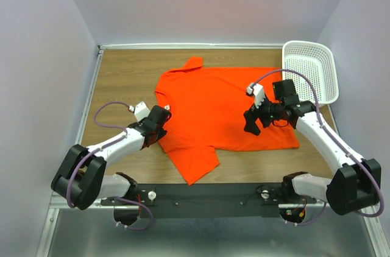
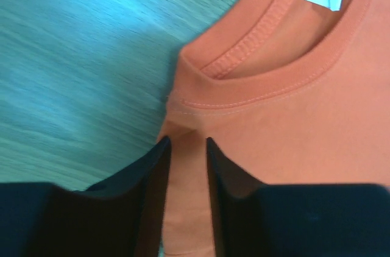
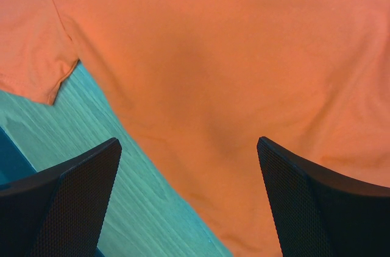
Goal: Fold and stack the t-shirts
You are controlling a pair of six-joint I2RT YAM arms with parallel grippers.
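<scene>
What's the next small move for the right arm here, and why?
Probably lower the right gripper and close it on the t-shirt edge: its jaws hang wide open above the fabric, while the left gripper is still closing on cloth beside the collar.

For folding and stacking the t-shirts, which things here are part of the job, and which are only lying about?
Part of the job:
t-shirt, spread out on the table
left gripper, partly open at the shirt's edge beside the collar
right gripper, open above the shirt's body

Only lying about:
white basket, at the far right corner, with nothing visible in it
</scene>
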